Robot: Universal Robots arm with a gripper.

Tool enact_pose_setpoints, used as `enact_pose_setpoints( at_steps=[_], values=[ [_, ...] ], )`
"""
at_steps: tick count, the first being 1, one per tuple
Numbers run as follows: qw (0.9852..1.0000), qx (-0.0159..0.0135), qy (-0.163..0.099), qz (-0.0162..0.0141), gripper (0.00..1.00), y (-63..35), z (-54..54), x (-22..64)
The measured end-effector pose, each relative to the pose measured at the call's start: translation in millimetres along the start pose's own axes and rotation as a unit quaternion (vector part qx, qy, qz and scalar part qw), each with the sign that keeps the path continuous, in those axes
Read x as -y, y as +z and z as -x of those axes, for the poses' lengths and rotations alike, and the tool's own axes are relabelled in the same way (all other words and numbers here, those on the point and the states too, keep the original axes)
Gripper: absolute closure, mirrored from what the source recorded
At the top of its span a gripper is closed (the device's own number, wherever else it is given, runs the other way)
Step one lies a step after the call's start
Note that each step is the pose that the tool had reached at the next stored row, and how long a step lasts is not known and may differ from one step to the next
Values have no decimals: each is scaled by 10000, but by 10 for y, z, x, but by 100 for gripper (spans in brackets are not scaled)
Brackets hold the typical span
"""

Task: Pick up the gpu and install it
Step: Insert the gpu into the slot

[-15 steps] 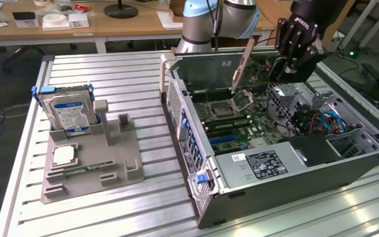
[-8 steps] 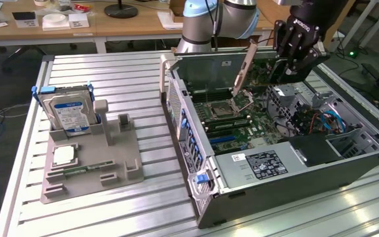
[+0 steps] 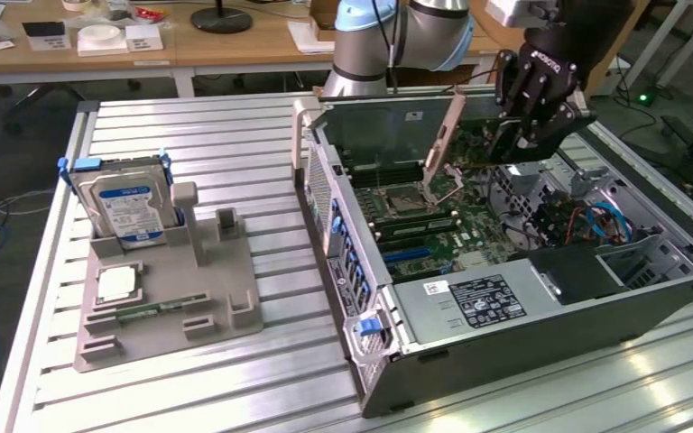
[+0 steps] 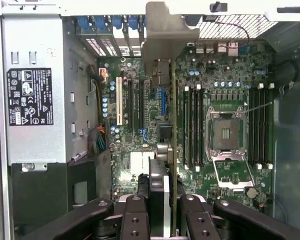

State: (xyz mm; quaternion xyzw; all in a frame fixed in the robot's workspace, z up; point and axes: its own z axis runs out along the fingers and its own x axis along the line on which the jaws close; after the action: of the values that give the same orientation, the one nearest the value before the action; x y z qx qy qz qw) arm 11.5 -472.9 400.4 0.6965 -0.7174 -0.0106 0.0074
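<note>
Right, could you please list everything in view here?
gpu: one, green, silver bracket, edge-on over the motherboard
computer case: one, dark grey, open, on the table
motherboard: one, green, inside the case
power supply: one, silver, black label, inside the case
hard drive: one, blue-white label, upright in the holder
holder: one, grey, exterior view's left of the case
memory stick: one, green, lying in the holder
square chip: one, silver, flat in the holder
table: one, silver, slatted, under everything
arm: one, grey-blue, beyond the case
gripper: one, black, shut on the gpu
</note>
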Motion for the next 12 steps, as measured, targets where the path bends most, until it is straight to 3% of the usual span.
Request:
enact_pose_setpoints(
  at_steps=[3,6,9,12],
  values=[
    [10000,-7,0,20,72,49,-5,-3],
    [10000,-13,0,92,72,83,-5,-6],
    [10000,-13,1,96,72,137,-4,-6],
    [10000,-12,0,78,72,178,4,-5]
  ],
)
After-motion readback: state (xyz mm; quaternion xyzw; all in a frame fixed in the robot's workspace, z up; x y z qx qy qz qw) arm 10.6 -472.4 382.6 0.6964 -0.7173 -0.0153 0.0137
